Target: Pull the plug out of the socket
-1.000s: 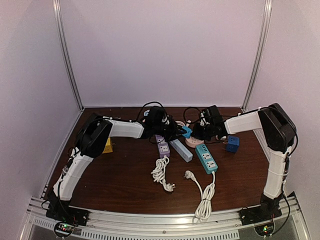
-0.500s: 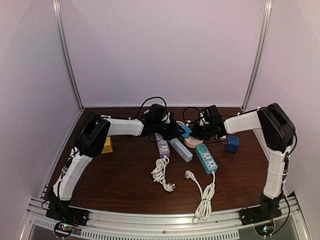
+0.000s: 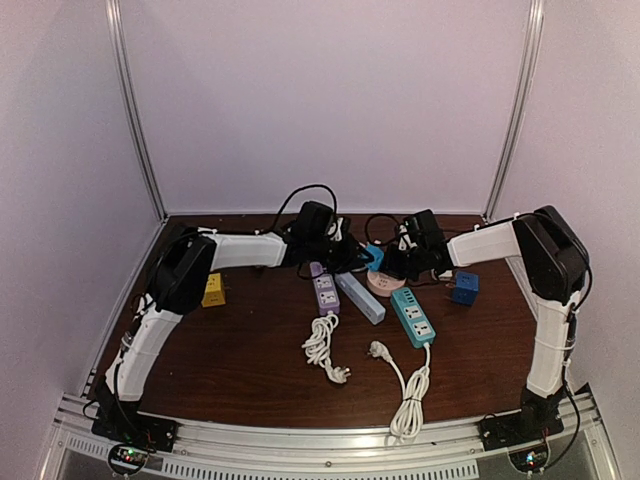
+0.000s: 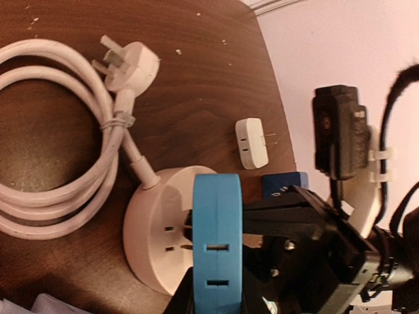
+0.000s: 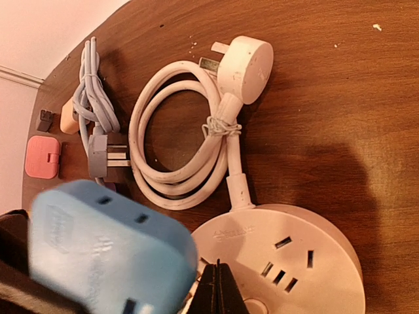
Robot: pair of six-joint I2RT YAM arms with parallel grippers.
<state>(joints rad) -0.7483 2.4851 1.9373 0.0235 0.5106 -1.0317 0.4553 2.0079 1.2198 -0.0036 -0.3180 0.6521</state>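
Nearest on the desk [image 3: 250, 350], the teal strip [image 3: 413, 316] and a white cord [image 3: 322, 348] lie apart from the work and play no part in it.

Behind them sits the round socket [image 5: 288, 255], flat on the desk, with its top face and slots open to both wrist views. The right gripper [image 5: 216, 288] has its jaws fully closed with nothing between them. Its tips point down at the socket's rim and seem to pin it, though actual contact cannot be told.

Just beyond and above is the blue plug [image 4: 216, 248], held in the left gripper [image 4: 216, 297], whose jaws stand narrowly apart and clamp the plug's two sides. In the right wrist view the plug looms large and blurred beside the socket, not seated in it, so it looks lifted clear. Its pins are hidden, so this is a judgement.

The main pull therefore seems done. What is probably left is to carry the plug away from over the socket, set it down on bare desk, and let go.
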